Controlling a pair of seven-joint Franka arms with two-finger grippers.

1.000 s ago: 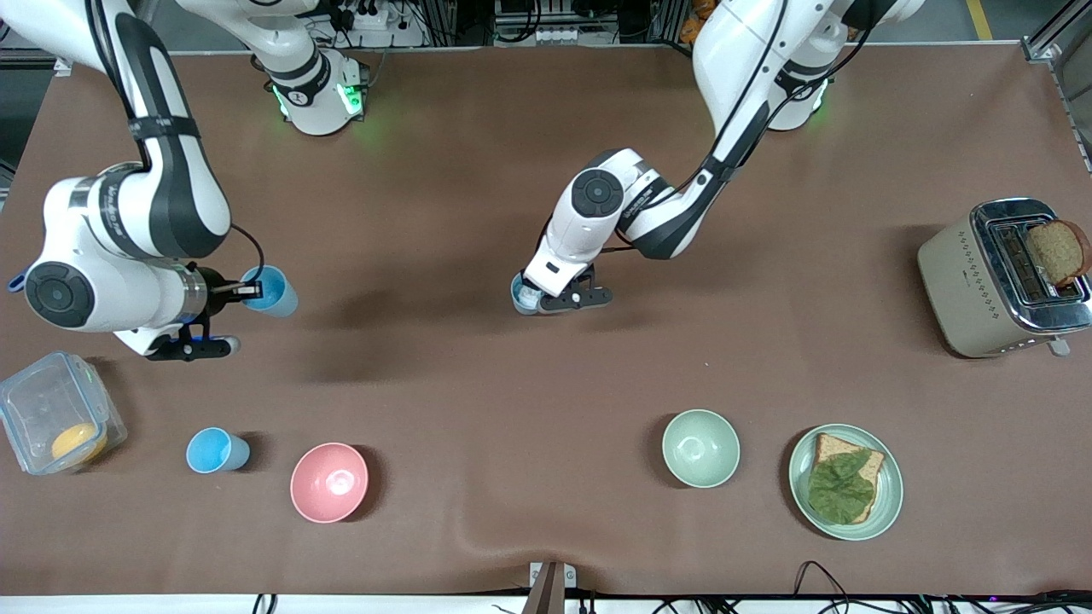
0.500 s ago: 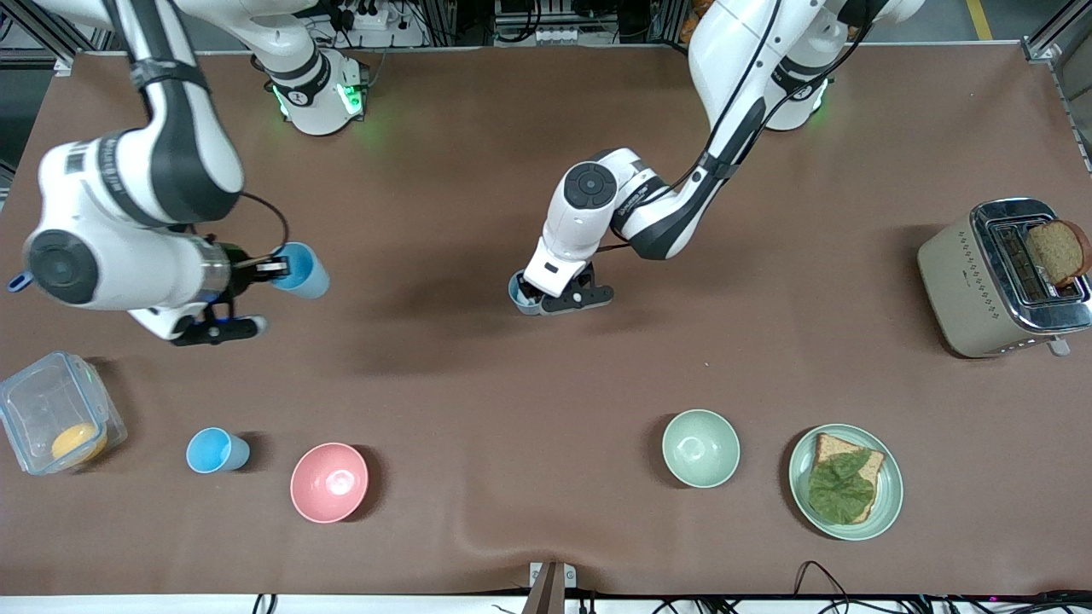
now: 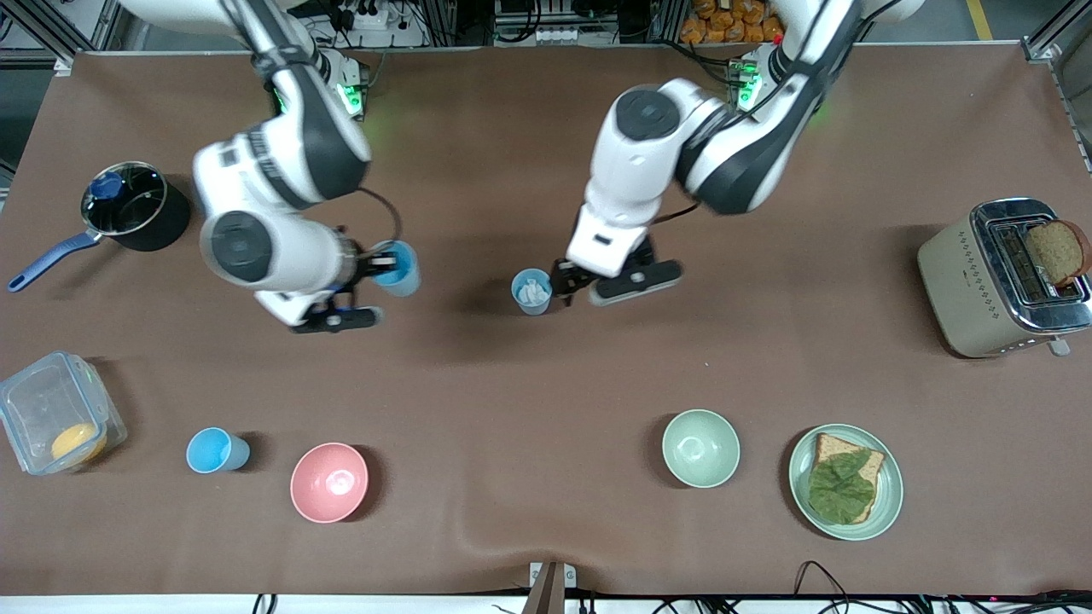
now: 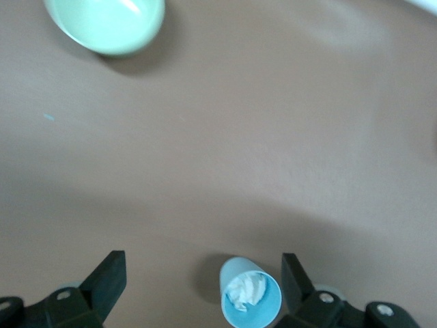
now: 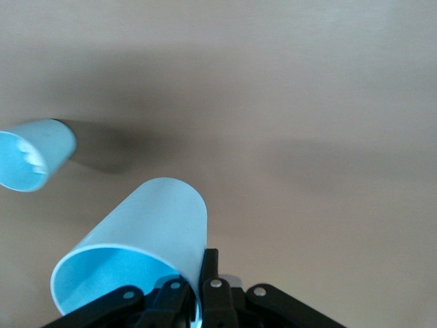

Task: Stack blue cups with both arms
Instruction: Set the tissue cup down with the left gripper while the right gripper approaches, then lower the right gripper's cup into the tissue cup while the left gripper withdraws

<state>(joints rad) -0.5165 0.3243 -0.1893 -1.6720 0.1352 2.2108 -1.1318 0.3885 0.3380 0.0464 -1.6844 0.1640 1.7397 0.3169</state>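
One blue cup [image 3: 532, 292] stands upright on the table's middle with crumpled white paper inside; it also shows in the left wrist view [image 4: 250, 301]. My left gripper [image 3: 570, 286] is open and empty, lifted well above this cup. My right gripper [image 3: 375, 263] is shut on the rim of the second blue cup [image 3: 398, 268] and holds it tilted in the air, toward the right arm's end from the standing cup. In the right wrist view my right gripper [image 5: 198, 290] pinches the held cup's [image 5: 140, 236] wall, and the standing cup [image 5: 31, 154] shows farther off.
Near the front edge are a sky-blue cup [image 3: 217, 450], a pink bowl [image 3: 329, 482], a green bowl [image 3: 700, 448] and a plate [image 3: 887, 490] with bread and lettuce. A toaster [image 3: 981, 281], a clear container [image 3: 55, 418] and a dark pot [image 3: 132, 205] stand at the table's ends.
My right arm has carried its cup toward the table's middle. My left gripper has let go of the other cup and risen; that cup now stands free. The pot has come into view.
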